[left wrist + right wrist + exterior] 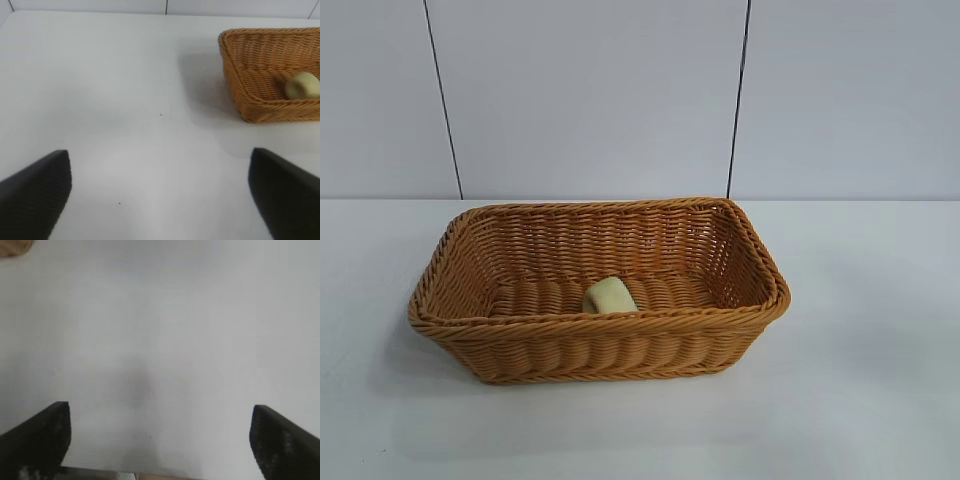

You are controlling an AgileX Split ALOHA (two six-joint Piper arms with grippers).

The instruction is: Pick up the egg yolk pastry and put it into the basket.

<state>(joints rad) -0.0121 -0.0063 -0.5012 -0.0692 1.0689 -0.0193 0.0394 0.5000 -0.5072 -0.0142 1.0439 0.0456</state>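
Observation:
The orange-tan wicker basket (520,340) stands in the middle of the white table. The pale cream-yellow egg yolk pastry (609,296) lies inside it, on the basket floor against the near wall. In the left wrist view the basket (250,95) and the pastry (302,85) show off to one side, well away from my left gripper (160,195), which is open and empty over bare table. My right gripper (160,440) is open and empty over bare table. Neither arm shows in the exterior view.
A white wall with two dark vertical seams (738,100) rises behind the table. A sliver of the basket (12,246) shows at a corner of the right wrist view. The table edge (150,475) lies near the right gripper.

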